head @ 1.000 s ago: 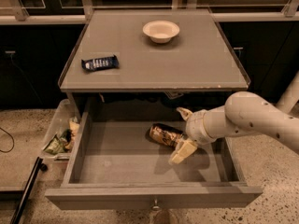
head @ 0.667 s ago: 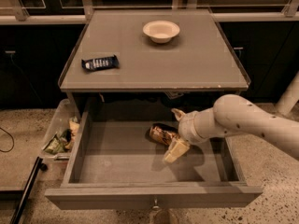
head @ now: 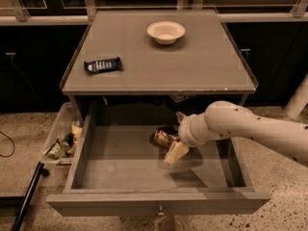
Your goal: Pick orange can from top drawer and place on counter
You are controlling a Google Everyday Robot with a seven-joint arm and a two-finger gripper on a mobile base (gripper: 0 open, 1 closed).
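The orange can (head: 163,137) lies on its side in the open top drawer (head: 144,196), near the back and a little right of centre. My gripper (head: 177,134) is down inside the drawer, right against the can's right end, reaching in from the right on the white arm. Its fingers (head: 176,152) are spread open, one above and one below the can's end, and not closed on it. The counter (head: 192,66) is the flat grey top of the cabinet above the drawer.
A cream bowl (head: 166,32) stands at the back of the counter and a dark blue snack bar wrapper (head: 102,64) lies at its left. A clear bin with trash (head: 62,141) sits on the floor left of the drawer. A dark pole (head: 26,196) lies at the lower left.
My gripper and arm have moved left inside the drawer, closing in on the can. The can has stayed in place.
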